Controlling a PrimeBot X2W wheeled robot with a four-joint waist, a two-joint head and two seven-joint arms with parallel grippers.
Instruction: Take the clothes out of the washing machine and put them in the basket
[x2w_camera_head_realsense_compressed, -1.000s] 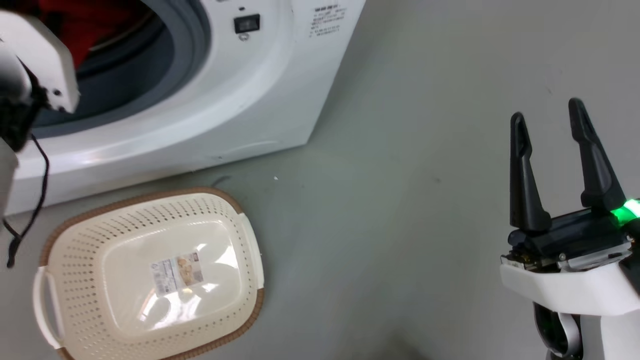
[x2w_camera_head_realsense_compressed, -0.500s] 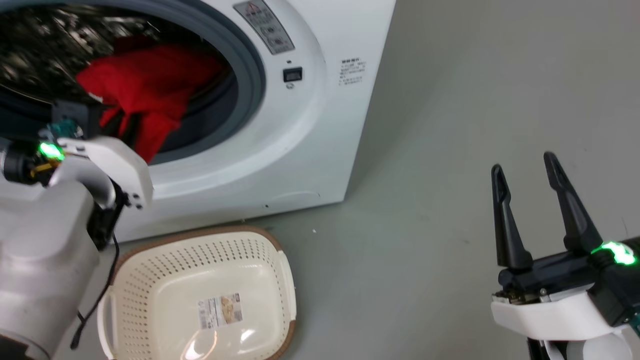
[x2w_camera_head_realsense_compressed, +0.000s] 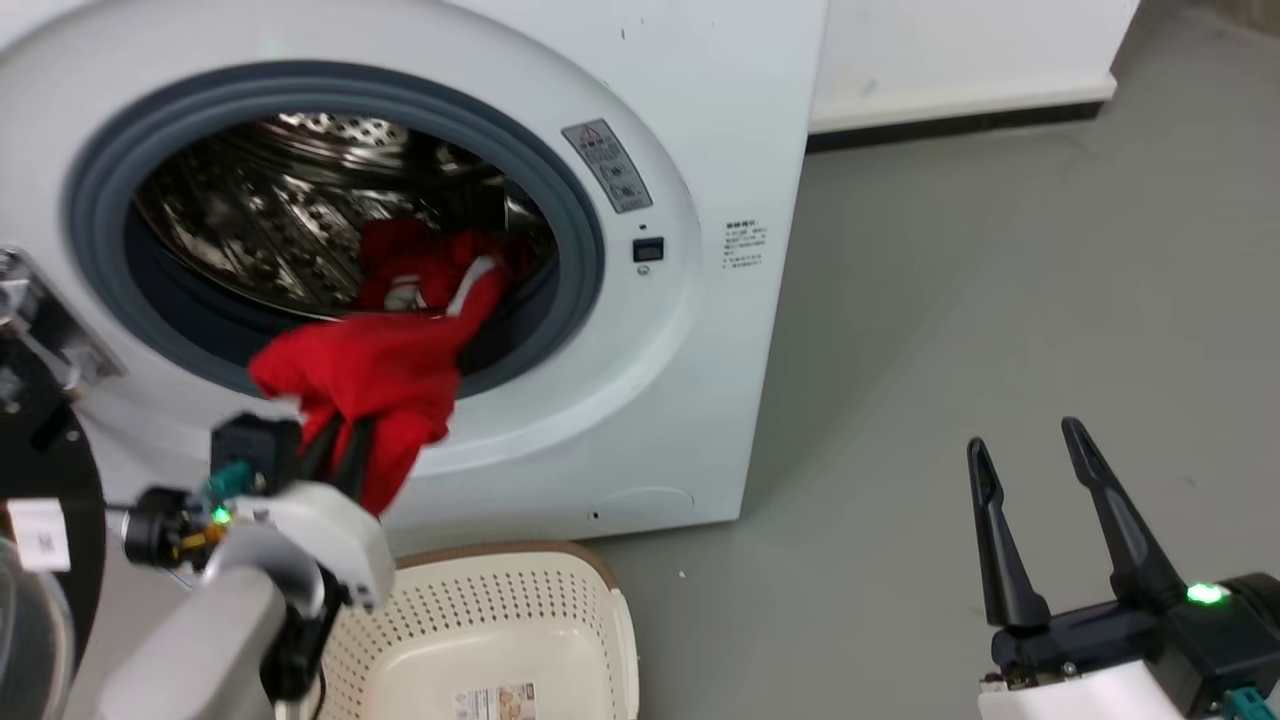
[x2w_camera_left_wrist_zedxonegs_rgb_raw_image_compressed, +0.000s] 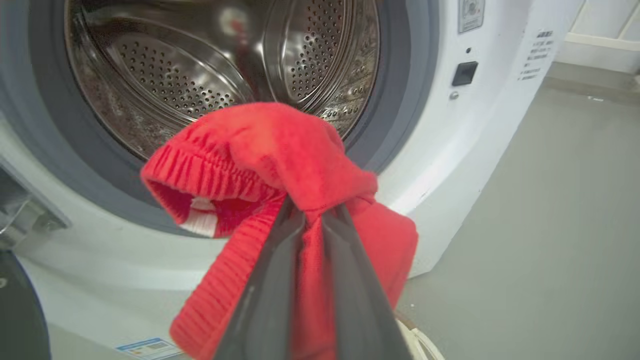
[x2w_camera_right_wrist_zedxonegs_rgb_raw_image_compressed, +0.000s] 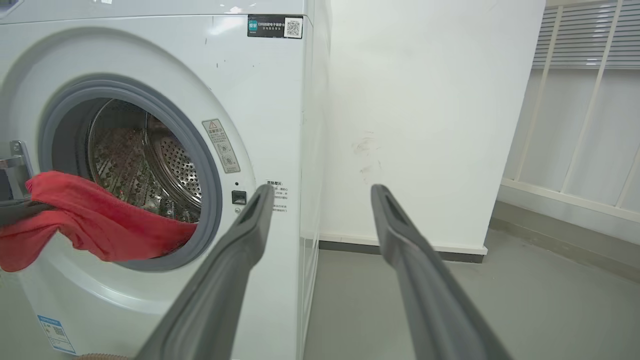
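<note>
My left gripper (x2w_camera_head_realsense_compressed: 335, 440) is shut on a red garment (x2w_camera_head_realsense_compressed: 370, 375), holding it just outside the washing machine's (x2w_camera_head_realsense_compressed: 700, 150) round opening; part of the cloth trails back over the grey seal (x2w_camera_head_realsense_compressed: 590, 250). In the left wrist view the red garment (x2w_camera_left_wrist_zedxonegs_rgb_raw_image_compressed: 280, 155) bunches over the closed fingertips (x2w_camera_left_wrist_zedxonegs_rgb_raw_image_compressed: 312, 210), its ribbed hem hanging left. Another red piece with white trim (x2w_camera_head_realsense_compressed: 440, 270) lies in the steel drum (x2w_camera_head_realsense_compressed: 260, 220). The cream basket (x2w_camera_head_realsense_compressed: 500, 640) sits on the floor directly below the held cloth. My right gripper (x2w_camera_head_realsense_compressed: 1030, 450) stands open and empty at the lower right, also open in its own wrist view (x2w_camera_right_wrist_zedxonegs_rgb_raw_image_compressed: 322, 195).
Grey floor (x2w_camera_head_realsense_compressed: 950, 300) spreads to the right of the machine. A white wall with a dark skirting (x2w_camera_head_realsense_compressed: 960, 120) runs behind. The black-rimmed machine door (x2w_camera_head_realsense_compressed: 40, 470) hangs open at the left edge, close to my left arm.
The head camera has tilted up, so the whole picture shifted down. My left gripper has drawn the red garment out from the drum mouth to in front of the seal. The right gripper stays open.
</note>
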